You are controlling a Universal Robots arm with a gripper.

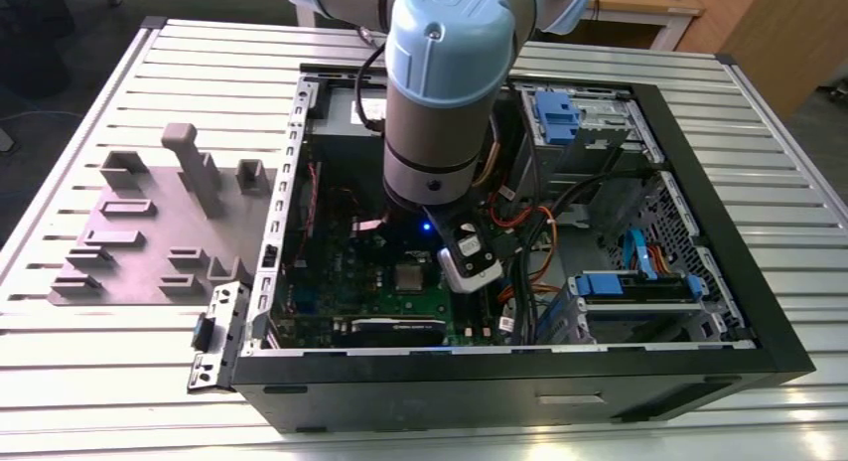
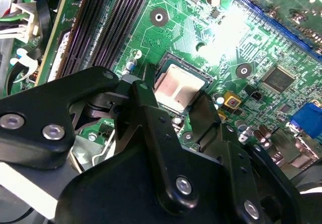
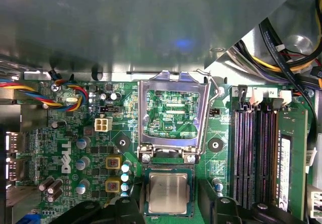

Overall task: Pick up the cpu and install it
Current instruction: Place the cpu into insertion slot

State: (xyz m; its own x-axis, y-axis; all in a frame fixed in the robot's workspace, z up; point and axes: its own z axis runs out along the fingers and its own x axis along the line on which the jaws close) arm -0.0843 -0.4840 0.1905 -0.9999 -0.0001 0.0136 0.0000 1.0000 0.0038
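Observation:
The cpu is a small silver-grey square lying flat in the socket on the green motherboard, also seen as the cpu and the cpu. The socket's metal load plate stands flipped open beside it. My gripper hangs low inside the computer case, just above the socket. Its black fingers stand one on each side of the chip, with a small gap to it. The gripper looks open, holding nothing.
Memory slots run along one side of the socket, with capacitors and a fan connector on the other. Cable bundles and blue drive bays fill the case's right part. A grey-purple moulded plate sits on the slatted table at the exterior view's left.

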